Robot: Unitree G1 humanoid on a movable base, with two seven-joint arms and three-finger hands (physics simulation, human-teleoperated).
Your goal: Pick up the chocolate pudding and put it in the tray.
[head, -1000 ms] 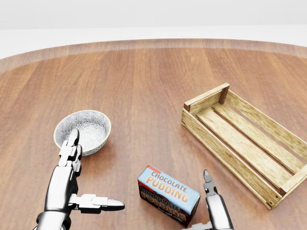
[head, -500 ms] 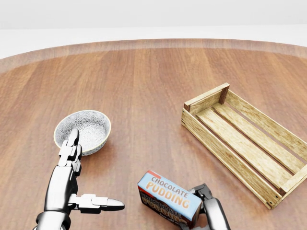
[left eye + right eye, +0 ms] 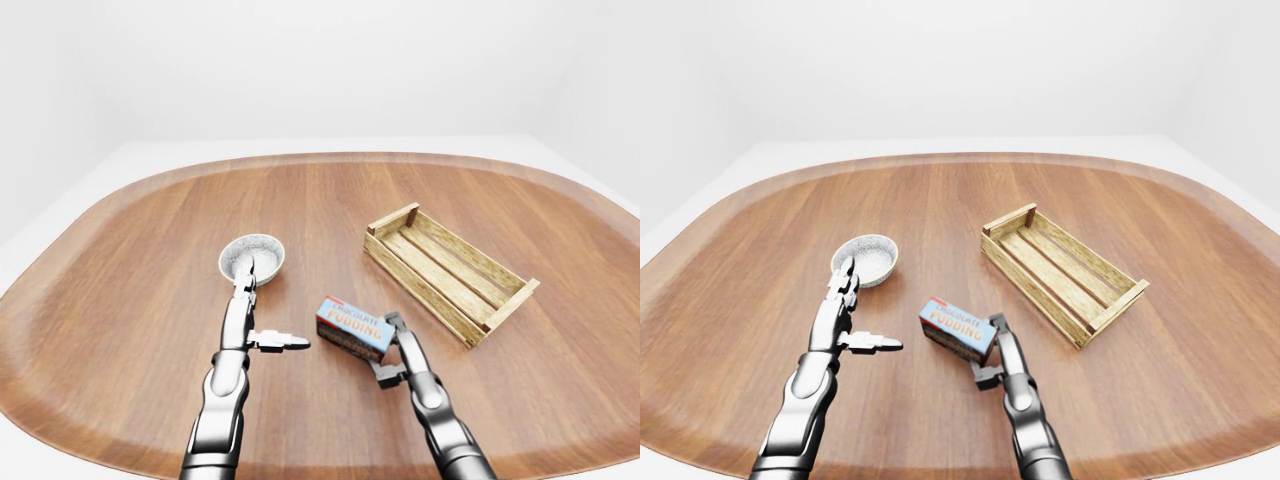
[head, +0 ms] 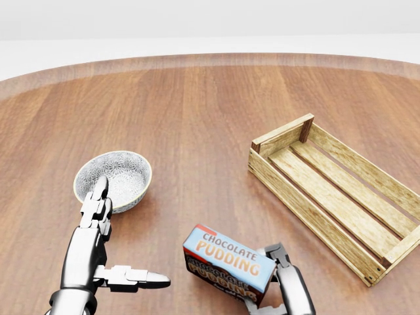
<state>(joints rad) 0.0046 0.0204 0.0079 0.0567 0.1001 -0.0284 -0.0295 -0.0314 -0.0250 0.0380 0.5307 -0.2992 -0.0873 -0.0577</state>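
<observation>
The pudding box (image 4: 228,263) has tipped and been lifted a little since a moment ago, and the right robot hand (image 4: 274,281) has closed in on it. The fingers now squeeze the box's right end. The box is tilted over the middle of the tabletop (image 4: 197,111). The left robot hand (image 4: 105,249) is to its left, with fingers spread wide and holding nothing. One finger points up at the bowl (image 4: 113,180), which is a bit farther up. The wooden tray (image 4: 328,197) lies toward the right side of the tabletop, apart from the box.
</observation>
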